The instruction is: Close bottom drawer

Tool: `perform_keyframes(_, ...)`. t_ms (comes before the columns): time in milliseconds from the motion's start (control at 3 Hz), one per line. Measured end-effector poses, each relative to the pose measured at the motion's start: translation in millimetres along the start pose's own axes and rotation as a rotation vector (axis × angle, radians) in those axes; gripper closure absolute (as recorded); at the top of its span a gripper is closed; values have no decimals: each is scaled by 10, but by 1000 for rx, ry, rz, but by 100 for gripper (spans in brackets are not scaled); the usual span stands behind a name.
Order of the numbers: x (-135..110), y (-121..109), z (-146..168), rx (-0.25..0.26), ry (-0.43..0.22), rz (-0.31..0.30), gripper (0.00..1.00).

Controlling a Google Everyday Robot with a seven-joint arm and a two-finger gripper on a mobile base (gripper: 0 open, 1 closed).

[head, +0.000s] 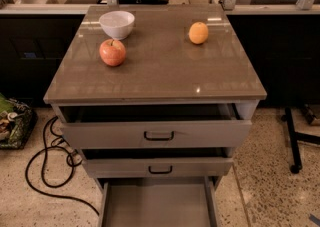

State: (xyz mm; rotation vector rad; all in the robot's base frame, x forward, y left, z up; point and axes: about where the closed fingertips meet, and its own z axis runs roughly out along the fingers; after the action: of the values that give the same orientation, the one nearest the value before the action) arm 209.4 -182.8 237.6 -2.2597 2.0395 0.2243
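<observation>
The bottom drawer (155, 203) is plain grey; red apple (112, 52), white bowl (117, 23), an orange (198, 32) on the brown top (165, 66); speckled beige floor (270, 181) (gripper out of sight).

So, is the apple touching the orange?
Apart. The camera view shows bare cabinet top between the apple and the orange. The gripper is out of view.
</observation>
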Motion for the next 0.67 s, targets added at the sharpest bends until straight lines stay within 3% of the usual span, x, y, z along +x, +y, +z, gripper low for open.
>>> perform_keyframes(333,-34,-38,162,-20,-5,-6,100)
perform_keyframes(667,-95,-92,457,-37,-58,-7,100)
